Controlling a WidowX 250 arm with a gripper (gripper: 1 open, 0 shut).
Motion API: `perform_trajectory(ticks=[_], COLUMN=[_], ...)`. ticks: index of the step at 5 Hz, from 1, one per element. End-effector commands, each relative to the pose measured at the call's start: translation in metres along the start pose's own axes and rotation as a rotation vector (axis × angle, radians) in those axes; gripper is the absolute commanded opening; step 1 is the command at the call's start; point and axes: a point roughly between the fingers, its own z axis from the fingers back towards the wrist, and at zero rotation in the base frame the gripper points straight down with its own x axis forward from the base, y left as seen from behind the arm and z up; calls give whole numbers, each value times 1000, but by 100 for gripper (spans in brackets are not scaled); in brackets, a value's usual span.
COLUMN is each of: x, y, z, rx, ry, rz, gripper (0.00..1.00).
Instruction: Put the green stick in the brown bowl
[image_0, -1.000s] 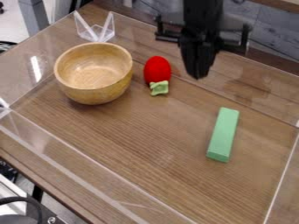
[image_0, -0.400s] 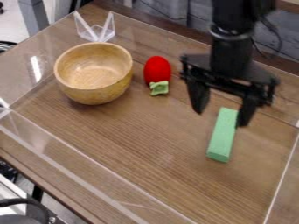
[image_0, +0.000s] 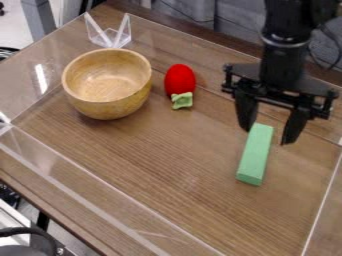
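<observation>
The green stick (image_0: 254, 158) lies flat on the wooden table at the right, its long side running toward and away from the camera. My gripper (image_0: 270, 122) hangs pointing straight down over the stick's far end. It is open, with one black finger (image_0: 246, 112) on each side of the bar and nothing held. The brown bowl (image_0: 106, 105) stands at the left, empty and well away from the gripper.
A red strawberry-like toy (image_0: 179, 80) with a small green leaf lies between bowl and gripper. Clear acrylic walls (image_0: 40, 150) fence the table on all sides. A clear plastic piece (image_0: 107, 30) stands behind the bowl.
The gripper has travelled right and down from behind the strawberry toy to the stick's far end. Its fingers, close together a second ago, now stand spread.
</observation>
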Motion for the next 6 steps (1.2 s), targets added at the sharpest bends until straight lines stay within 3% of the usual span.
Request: perform_trajectory(ticks=[1, 2, 3, 5, 6], x=[14, 8, 2, 19, 16], y=[-8, 4, 16, 18, 14], z=[20, 8, -3, 40, 38], rx=[-10, -4, 0, -14, -7], ry=[-43, -34, -26, -46, -40], rz=[-6, -21, -33, -42, -26], gripper=[100, 0, 0, 0, 0])
